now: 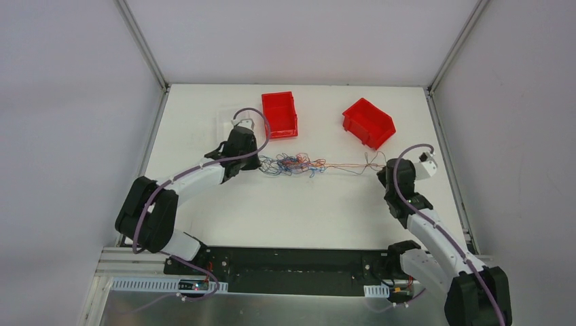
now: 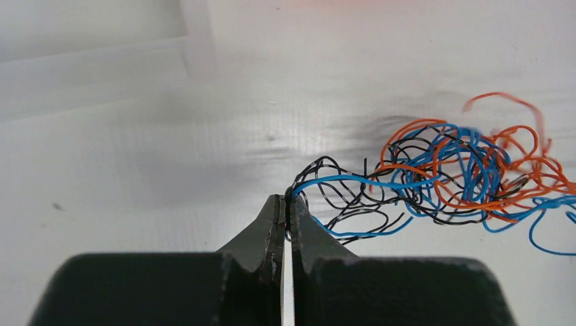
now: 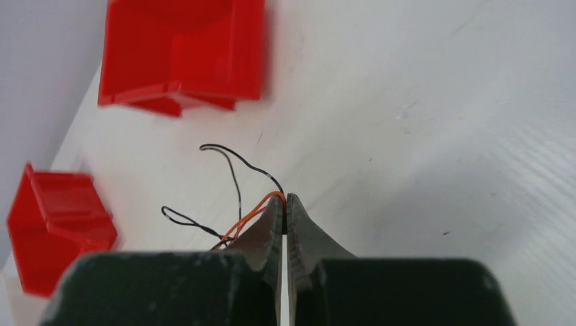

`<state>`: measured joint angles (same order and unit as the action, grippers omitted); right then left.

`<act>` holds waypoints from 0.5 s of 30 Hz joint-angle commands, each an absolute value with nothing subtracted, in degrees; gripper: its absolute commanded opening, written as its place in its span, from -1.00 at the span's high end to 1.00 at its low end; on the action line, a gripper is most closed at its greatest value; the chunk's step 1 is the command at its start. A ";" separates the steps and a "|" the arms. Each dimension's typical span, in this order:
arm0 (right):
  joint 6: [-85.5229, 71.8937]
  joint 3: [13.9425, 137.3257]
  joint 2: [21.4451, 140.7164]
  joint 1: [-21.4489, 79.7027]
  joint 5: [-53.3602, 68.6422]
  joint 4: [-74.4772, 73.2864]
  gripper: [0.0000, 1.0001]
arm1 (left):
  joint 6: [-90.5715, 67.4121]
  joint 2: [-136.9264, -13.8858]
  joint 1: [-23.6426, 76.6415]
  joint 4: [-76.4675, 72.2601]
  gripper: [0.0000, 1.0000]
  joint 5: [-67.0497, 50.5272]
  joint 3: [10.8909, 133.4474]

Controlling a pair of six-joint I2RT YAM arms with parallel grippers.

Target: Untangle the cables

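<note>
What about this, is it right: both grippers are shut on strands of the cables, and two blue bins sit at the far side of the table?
Not quite: the bins are red, not blue, as the top external view shows. The left gripper and right gripper are each shut on strands of the cables.

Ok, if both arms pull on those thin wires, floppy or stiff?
Probably floppy and light: the wires lie in loose curls. Strands toward the right fingers look stretched straight, so pulling may tighten the tangle. Being thin, they could slip from the left fingers.
</note>
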<state>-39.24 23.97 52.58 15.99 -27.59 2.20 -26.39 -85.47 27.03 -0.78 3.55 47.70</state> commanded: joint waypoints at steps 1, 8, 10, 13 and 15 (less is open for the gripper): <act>-47.56 23.41 46.49 13.20 -44.94 -6.76 1.00 | -27.67 -80.29 26.14 3.18 1.00 17.96 45.70; -44.46 19.44 37.70 11.76 -44.94 -4.30 1.00 | -29.26 -71.20 26.10 1.27 1.00 24.02 40.26; -39.53 20.35 38.76 11.76 -36.80 -0.58 1.00 | -25.67 -70.71 26.18 -4.52 1.00 13.45 38.78; -34.15 21.34 41.23 11.84 -26.19 3.81 1.00 | -23.50 -71.74 26.32 -9.48 0.96 2.31 38.32; -31.40 21.25 42.36 11.93 -18.66 6.73 0.92 | -22.79 -72.99 26.37 -10.07 0.91 -0.61 39.00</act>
<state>-39.53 19.29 40.38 12.12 -32.91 -1.15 -26.13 -71.94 26.52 -3.60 10.31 38.83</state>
